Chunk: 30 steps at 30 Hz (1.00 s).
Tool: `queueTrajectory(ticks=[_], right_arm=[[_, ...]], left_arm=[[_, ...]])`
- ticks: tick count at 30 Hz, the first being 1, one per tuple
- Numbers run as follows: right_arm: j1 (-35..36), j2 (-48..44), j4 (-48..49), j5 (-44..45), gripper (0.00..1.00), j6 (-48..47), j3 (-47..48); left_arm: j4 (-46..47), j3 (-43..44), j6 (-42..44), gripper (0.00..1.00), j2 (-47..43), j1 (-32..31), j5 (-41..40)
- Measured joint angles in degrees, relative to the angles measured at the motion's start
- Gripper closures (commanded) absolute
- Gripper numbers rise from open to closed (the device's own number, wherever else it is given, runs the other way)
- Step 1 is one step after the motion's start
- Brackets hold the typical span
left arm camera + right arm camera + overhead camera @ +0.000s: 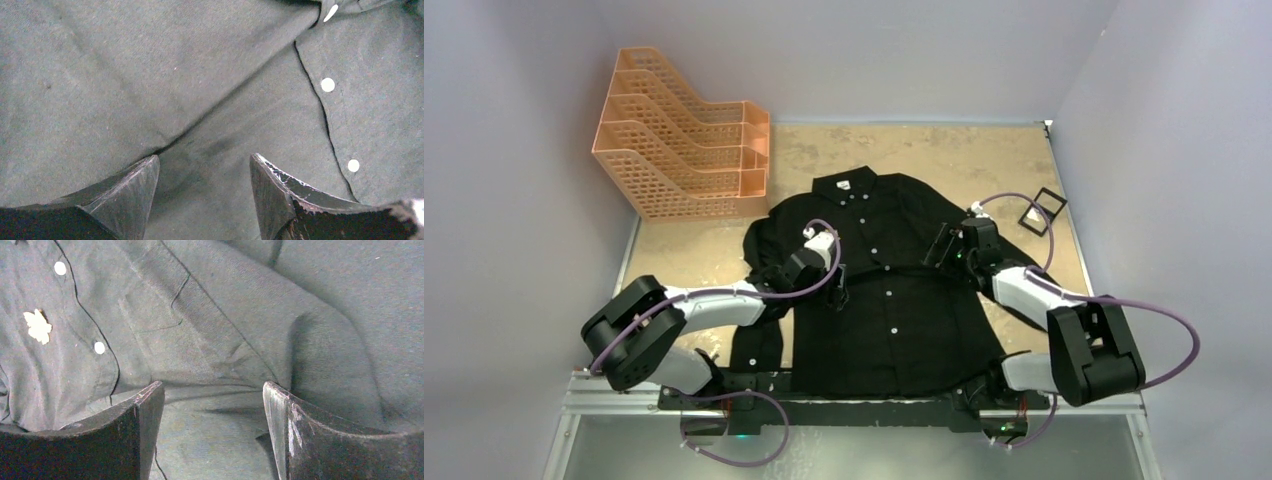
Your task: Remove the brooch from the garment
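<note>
The left end effector (205, 167) and right end effector (212, 392) are hanging spread apart over the black shirt (894, 300) (approach step); the maple-leaf brooch (37, 326) is awaiting a pinch.

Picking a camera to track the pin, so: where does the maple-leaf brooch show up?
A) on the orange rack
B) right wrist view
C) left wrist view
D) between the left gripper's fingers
B: the brooch sits on the garment near a white button, at the left of the right wrist view.

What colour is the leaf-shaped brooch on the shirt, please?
The brooch is pale yellow-gold, clearest in the right wrist view.
</note>
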Motion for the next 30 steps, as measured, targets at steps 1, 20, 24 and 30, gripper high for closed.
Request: queueTrajectory(ticks=[1, 20, 24, 30], right_arm=[[-0.6, -0.5, -0.4, 0.0, 0.25, 0.0, -0.2], [2.8, -1.6, 4.8, -6.9, 0.28, -5.6, 13.5], [4.2, 5.4, 7.4, -9.1, 0.32, -5.4, 16.8], [5.5, 15.3, 12.6, -13.2, 0.34, -3.4, 22.2]], left_arm=[[-0.2, -0.3, -0.2, 0.35, -0.5, 0.0, 0.0], [-11.8, 12.9, 3.6, 0.31, -8.3, 4.7, -11.0], [-10.2, 16.5, 4.8, 0.44, -1.6, 8.1, -10.5], [-5.1, 18.7, 5.2, 0.53, 6.3, 11.3, -8.4]])
